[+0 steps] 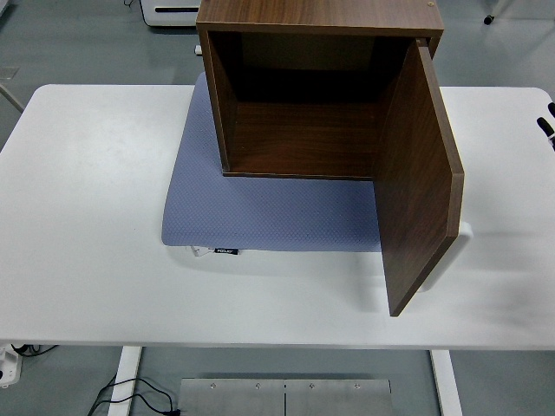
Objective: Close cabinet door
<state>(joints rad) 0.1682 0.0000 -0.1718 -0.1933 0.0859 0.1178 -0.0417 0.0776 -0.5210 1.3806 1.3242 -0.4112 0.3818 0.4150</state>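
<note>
Brown wood cabinet [303,95] sits at the far middle of the white worktop [87,217], on a blue-grey mat [260,217] that spreads out toward the near edge. Cabinet faces the camera, inside bare. Cabinet door [421,182] is hinged on the right side and swung wide open, sticking out toward the near edge, roughly square to the cabinet front. White handle [461,238] shows on the door's outer face near its free edge. Right hand [548,126] only just visible at the right picture edge, dark fingertips, well apart from the door; cannot tell whether it's open or closed.
</note>
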